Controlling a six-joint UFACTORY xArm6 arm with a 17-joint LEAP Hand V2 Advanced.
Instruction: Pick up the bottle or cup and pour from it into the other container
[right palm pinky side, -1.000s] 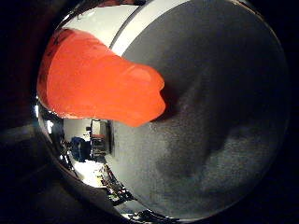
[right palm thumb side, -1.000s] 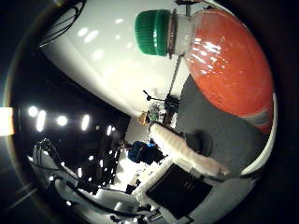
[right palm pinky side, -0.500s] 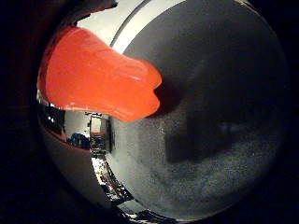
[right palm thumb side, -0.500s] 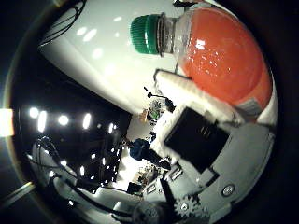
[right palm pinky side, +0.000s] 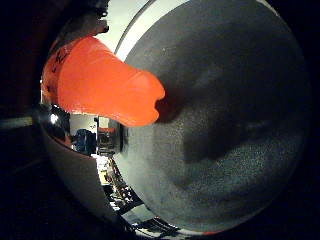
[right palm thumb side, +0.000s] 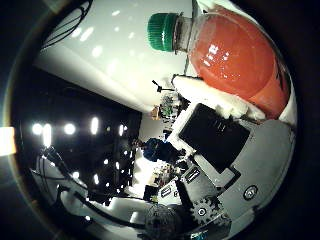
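Observation:
A clear bottle (right palm thumb side: 235, 55) full of orange liquid, with a green cap (right palm thumb side: 160, 30), fills much of the thumb side palm view, close to the palm. My hand (right palm thumb side: 215, 135) shows there as white and black fingers curled against the bottle's side. In the little finger side palm view the bottle's orange lower body (right palm pinky side: 100, 85) lies over a grey table top (right palm pinky side: 220, 120), on which it casts a shadow.
The grey table top has a pale edge (right palm pinky side: 135, 25). Beyond it is a dark room with ceiling lights (right palm thumb side: 65, 128) and cluttered equipment (right palm thumb side: 160, 150). A white surface (right palm thumb side: 100, 50) lies behind the bottle's cap.
In the thumb side view my fingers have come in from the edge and closed against the bottle. The bottle now sits closer to the palm.

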